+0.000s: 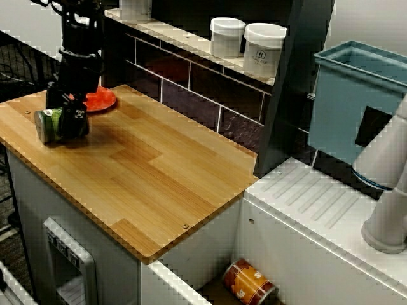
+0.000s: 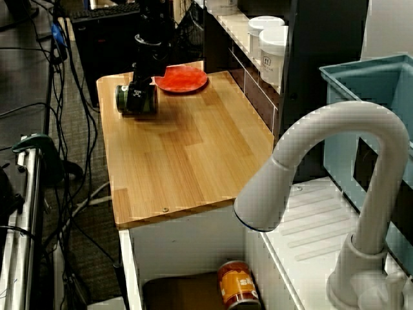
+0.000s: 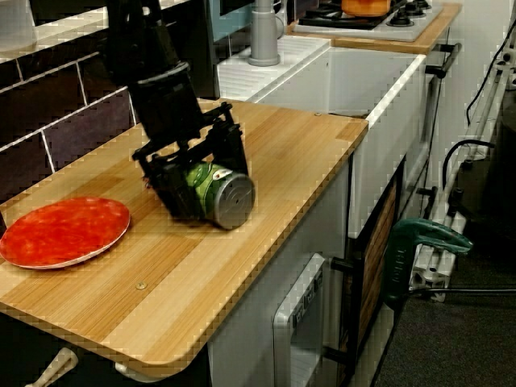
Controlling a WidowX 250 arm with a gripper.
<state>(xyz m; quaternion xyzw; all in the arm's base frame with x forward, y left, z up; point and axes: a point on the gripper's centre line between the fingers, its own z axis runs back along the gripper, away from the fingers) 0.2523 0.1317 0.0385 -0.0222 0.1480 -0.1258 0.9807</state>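
One can (image 3: pixel 232 201) lies sideways, clamped in the tool (image 3: pixel 203 184); round, it may slip and roll off the desk (image 3: pixel 290 153). The plate (image 3: pixel 64 230) beside the tool could get knocked.

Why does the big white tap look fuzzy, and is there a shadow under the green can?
View over the tap: the white curved tap sits near the camera, so it looks soft. Low side view: the green metal can, held in the black gripper, throws a shadow on the wooden counter. View from above: same shadow.
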